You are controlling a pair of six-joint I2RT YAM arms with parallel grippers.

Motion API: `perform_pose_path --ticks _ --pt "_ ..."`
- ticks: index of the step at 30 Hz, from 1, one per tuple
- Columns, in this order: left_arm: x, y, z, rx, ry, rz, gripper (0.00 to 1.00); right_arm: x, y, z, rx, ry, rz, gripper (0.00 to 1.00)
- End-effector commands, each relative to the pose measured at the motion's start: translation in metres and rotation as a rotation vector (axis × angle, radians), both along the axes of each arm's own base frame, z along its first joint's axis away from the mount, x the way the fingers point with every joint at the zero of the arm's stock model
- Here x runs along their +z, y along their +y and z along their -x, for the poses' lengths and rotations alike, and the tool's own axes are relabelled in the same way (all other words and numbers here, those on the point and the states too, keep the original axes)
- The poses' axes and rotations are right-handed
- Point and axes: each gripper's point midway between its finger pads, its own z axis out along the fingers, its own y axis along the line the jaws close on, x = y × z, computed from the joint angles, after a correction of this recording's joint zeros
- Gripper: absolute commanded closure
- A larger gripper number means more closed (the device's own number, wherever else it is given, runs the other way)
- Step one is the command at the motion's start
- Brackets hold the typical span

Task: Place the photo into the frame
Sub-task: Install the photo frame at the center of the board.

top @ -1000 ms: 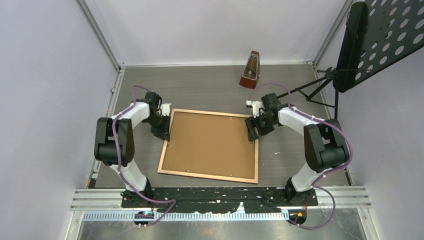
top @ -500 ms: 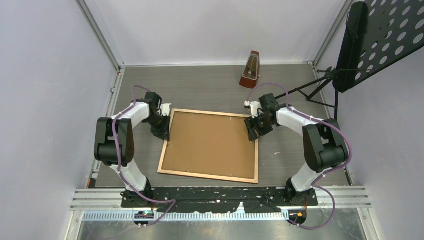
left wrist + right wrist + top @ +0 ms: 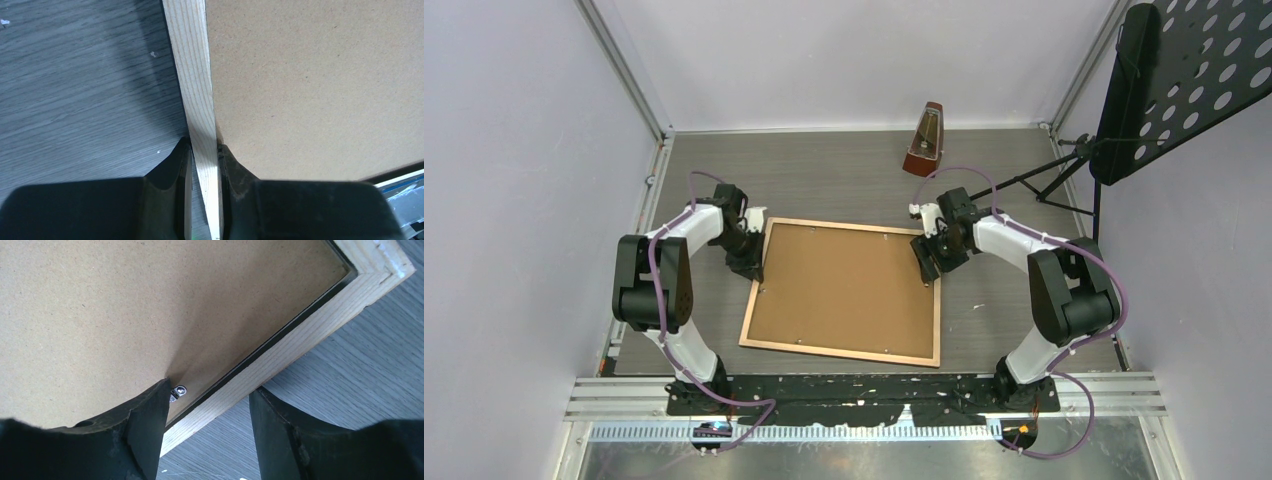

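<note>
My L claw (image 3: 204, 150) pinches the left rail of the frame (image 3: 839, 352). Frame lies flat, back up, on the table (image 3: 844, 180), w/ brown backing board (image 3: 849, 285) inside it. My R claw (image 3: 210, 390) is spread astride frame's right rail near far corner, inner finger by a metal clip (image 3: 177, 391).

Frame (image 3: 195, 75) on table (image 3: 844, 180) — metronome (image 3: 925, 140) behind.
</note>
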Motion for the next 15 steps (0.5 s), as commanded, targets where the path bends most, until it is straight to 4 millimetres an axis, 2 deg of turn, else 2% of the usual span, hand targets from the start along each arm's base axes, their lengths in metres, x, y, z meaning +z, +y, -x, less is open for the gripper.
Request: perform_pose_path --ticks 1,15 --pt "0.014 -0.011 -0.006 -0.024 -0.054 0.065 0.99 -0.003 0.003 0.015 0.067 0.037 0.023 0.37" --pt "0.014 -0.011 -0.007 -0.023 -0.054 0.064 0.99 0.0 0.006 0.026 0.169 0.047 0.049 0.37"
